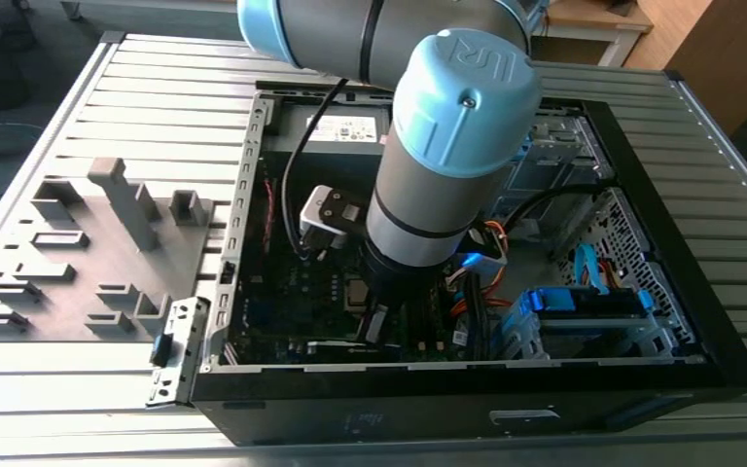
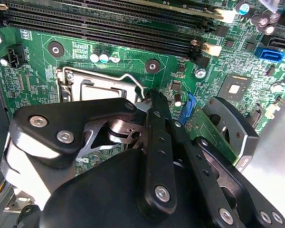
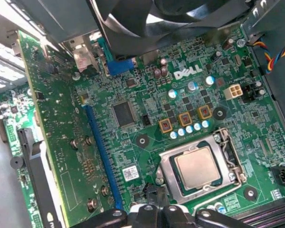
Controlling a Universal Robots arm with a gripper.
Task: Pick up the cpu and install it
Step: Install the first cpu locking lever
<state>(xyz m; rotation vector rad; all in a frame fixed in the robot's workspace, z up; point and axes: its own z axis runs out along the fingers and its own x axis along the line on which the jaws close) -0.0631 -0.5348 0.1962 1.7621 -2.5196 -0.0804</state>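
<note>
Cpu (image 3: pixel 197 167) lies flat in its socket (image 3: pixel 167 166) on the motherboard (image 3: pixel 133 90), silver top up. It is square, so no long axis. Gripper (image 3: pixel 153 198) hangs low, just beside the socket's corner. Jaws closed

The cpu (image 2: pixel 100 91) lies in the socket (image 2: pixel 65 85) on the green motherboard (image 2: pixel 133 59) — its silver top showing inside the metal surround. The gripper (image 2: pixel 133 107) hangs over one edge of the socket, its black links hiding part of it. Black memory slots (image 2: pixel 109 28) run beyond the socket; a dark square chip (image 2: pixel 234 89) sits well apart.
</note>
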